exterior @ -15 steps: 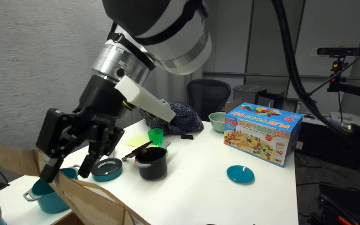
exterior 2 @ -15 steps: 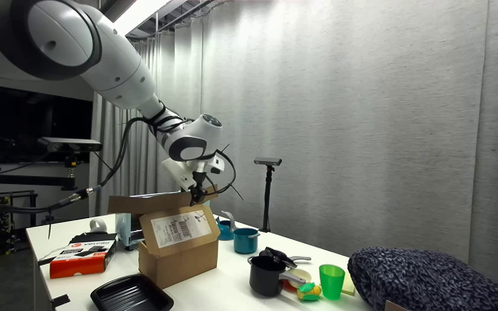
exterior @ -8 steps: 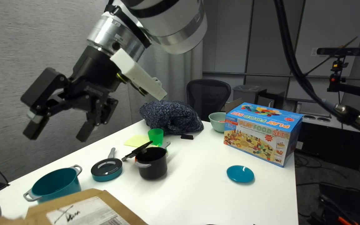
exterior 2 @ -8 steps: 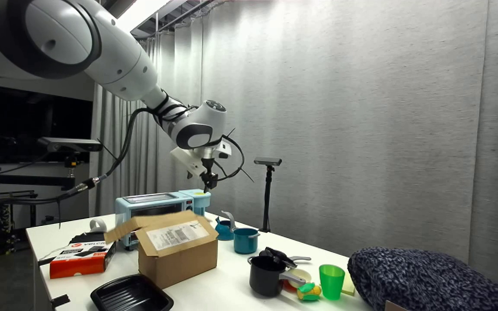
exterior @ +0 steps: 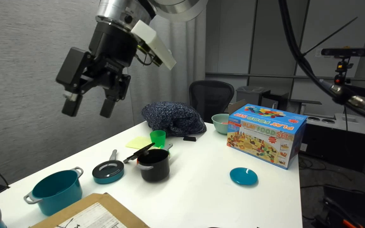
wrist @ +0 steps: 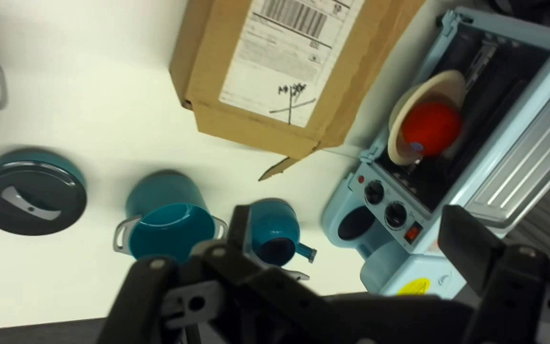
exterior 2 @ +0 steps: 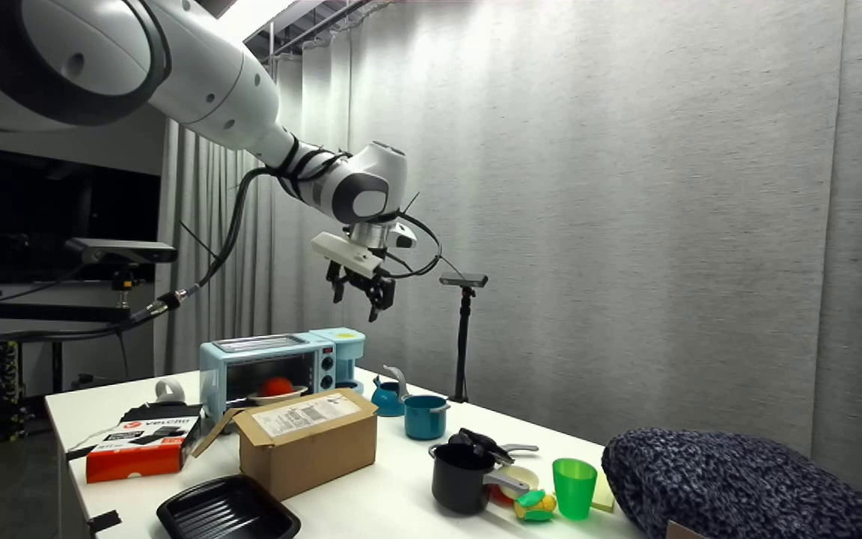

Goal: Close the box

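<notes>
The box point(exterior 2: 319, 457), a plain brown carton, stands on the table, with the labelled flap point(exterior 2: 304, 415) lying nearly flat over its top. A side flap point(exterior 2: 214, 434) slants outward and down at its left end. Seen from above in the wrist view, the box point(wrist: 208, 81) has a narrow flap piece point(wrist: 277, 168) jutting from one corner. Only a cardboard corner point(exterior: 114, 205) shows at the bottom of an exterior view. My gripper point(exterior: 89, 110) is open, raised well above the table and apart from the box. Nothing lies between its fingertips point(wrist: 241, 215) in the wrist view.
A light blue toaster oven point(exterior 2: 210, 374) stands behind the box. The teal pot point(exterior 2: 425, 419) and teal kettle point(exterior 2: 387, 400) are beside it. A black tray point(exterior 2: 229, 513) and red Velcro box point(exterior 2: 135, 464) sit in front and left. The black pot point(exterior 2: 461, 479) stands farther right.
A second ago my gripper was at a raised flap of the box. It has let go and risen clear, its jaws spreading wider. The flaps have dropped, and the labelled one lies flatter.
</notes>
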Controlling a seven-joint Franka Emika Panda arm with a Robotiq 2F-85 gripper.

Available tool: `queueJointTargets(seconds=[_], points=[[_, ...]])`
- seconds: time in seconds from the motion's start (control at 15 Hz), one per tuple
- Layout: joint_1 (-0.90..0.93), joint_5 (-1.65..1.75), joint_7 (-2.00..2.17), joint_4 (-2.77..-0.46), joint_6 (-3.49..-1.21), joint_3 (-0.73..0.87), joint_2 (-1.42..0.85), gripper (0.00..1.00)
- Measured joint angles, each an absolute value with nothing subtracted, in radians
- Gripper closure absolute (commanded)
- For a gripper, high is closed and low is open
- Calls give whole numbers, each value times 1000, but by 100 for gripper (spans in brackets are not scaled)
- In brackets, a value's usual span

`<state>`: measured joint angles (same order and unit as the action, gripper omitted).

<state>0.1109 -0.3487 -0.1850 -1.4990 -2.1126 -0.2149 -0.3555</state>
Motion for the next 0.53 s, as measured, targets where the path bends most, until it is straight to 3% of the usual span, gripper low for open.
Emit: queueJointTargets(seconds=[0.53], points=[[68, -307, -190, -1419, -1855, -162, -307, 0]])
